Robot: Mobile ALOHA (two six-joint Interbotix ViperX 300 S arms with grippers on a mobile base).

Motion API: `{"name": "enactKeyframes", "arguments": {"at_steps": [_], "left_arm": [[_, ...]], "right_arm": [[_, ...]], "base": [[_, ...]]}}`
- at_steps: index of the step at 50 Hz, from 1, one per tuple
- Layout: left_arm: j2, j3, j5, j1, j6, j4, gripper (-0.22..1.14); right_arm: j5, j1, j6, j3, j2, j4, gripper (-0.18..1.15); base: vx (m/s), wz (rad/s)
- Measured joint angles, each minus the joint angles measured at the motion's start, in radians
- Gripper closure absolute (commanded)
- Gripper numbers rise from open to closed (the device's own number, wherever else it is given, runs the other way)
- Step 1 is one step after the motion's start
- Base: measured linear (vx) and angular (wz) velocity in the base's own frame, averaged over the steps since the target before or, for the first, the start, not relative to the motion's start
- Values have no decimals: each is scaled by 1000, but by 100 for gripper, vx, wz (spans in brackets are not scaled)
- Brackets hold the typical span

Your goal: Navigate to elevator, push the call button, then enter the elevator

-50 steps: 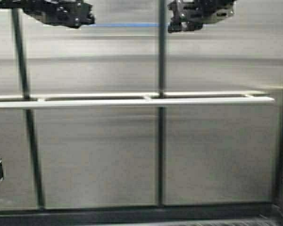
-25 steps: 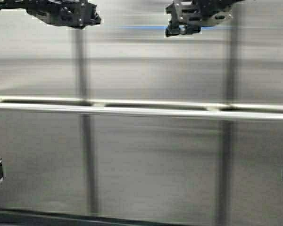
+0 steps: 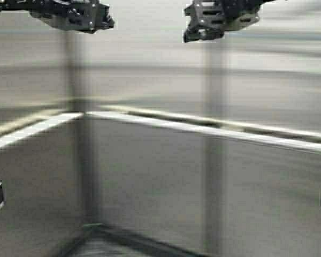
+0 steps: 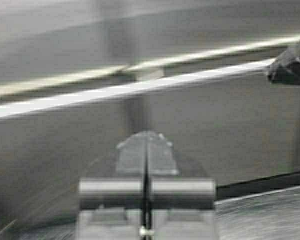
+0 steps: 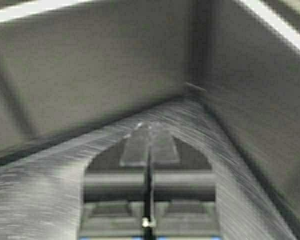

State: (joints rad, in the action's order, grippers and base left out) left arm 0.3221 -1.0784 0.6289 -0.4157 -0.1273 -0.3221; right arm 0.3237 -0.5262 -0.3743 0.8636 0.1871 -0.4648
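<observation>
Evidently I am inside the elevator car point(image 3: 150, 182): brushed stainless-steel wall panels fill the high view, two of them meeting at a vertical corner on the robot's left, with a strip of dark ribbed floor point(image 3: 104, 243) showing at the foot of that corner. A pale flat metal handrail point(image 3: 203, 130) runs along the panel ahead and another length of it along the left panel, the two converging near the corner. No doors with a centre seam and no grey call-button plate appear in any view; I cannot say where they lie relative to the base.

Left tool point(image 4: 146, 150): raised, parked at the top left of the high view. In its wrist view the two fingers press together with only a hairline seam between them; nothing held. The handrail crosses beyond the fingertips, well apart from them.

Right tool point(image 5: 149, 145): raised at top centre-right of the high view. Its fingers are likewise pressed together on nothing, pointing down toward the floor corner where two walls meet.

Judgement on progress: with car walls on the visible sides, the navigating, button push and entry all look done. What may remain is only settling the base inside, clear of the walls. Neither arm has work left that I can see.
</observation>
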Motion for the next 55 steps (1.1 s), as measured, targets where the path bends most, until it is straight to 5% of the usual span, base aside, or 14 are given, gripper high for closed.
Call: {"name": "enactKeyframes", "arguments": {"at_steps": [55], "left_arm": [[-15,6,25,-3,-72,2,89]], "right_arm": [[0,-2,2,-11,-23,0,92]], "base": [[5,58]]}}
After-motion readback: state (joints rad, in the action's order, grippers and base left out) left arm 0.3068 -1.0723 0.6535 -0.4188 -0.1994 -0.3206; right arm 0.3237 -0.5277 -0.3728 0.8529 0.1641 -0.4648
